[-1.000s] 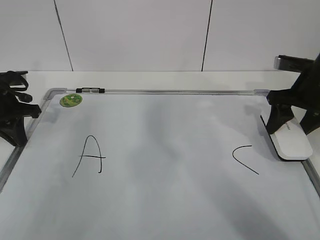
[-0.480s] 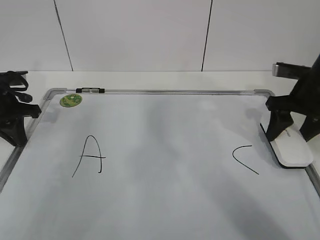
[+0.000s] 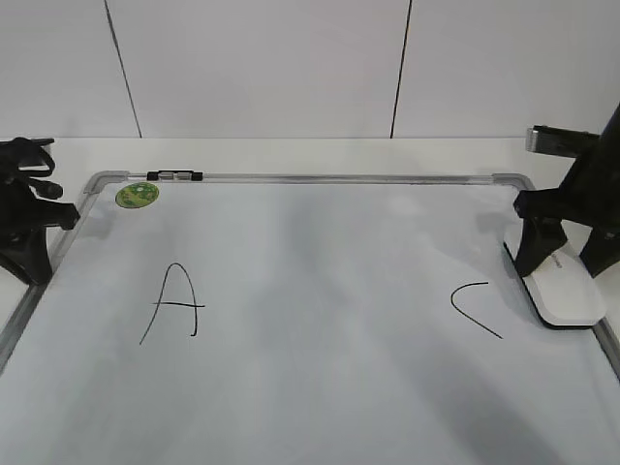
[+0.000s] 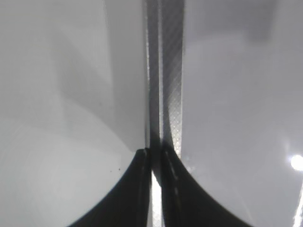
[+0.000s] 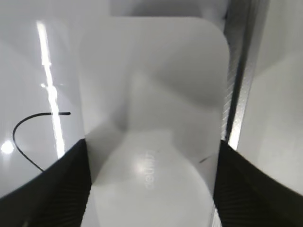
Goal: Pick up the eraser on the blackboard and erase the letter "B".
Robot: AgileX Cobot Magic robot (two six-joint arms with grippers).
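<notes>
The white eraser (image 3: 564, 291) lies at the right edge of the blackboard (image 3: 320, 387), dark underside down, just right of the black "C" (image 3: 475, 308). My right gripper (image 3: 560, 263) straddles it, with a finger pressed on each long side. In the right wrist view the eraser (image 5: 151, 94) fills the space between the fingers of the gripper (image 5: 152, 146), and the "C" (image 5: 21, 127) shows at the left. No letter "B" shows on the board; the space between the "A" (image 3: 174, 302) and the "C" is blank. My left gripper (image 3: 37, 254) is shut and empty over the board's left frame (image 4: 170, 71).
A green round sticker (image 3: 137, 195) sits in the board's far left corner. A marker (image 3: 174, 175) lies on the top frame. The board's right frame (image 5: 239, 94) runs right beside the eraser. A white wall stands behind the table.
My right gripper and the eraser have shifted slightly toward the near right along the board's edge. The left arm has not moved.
</notes>
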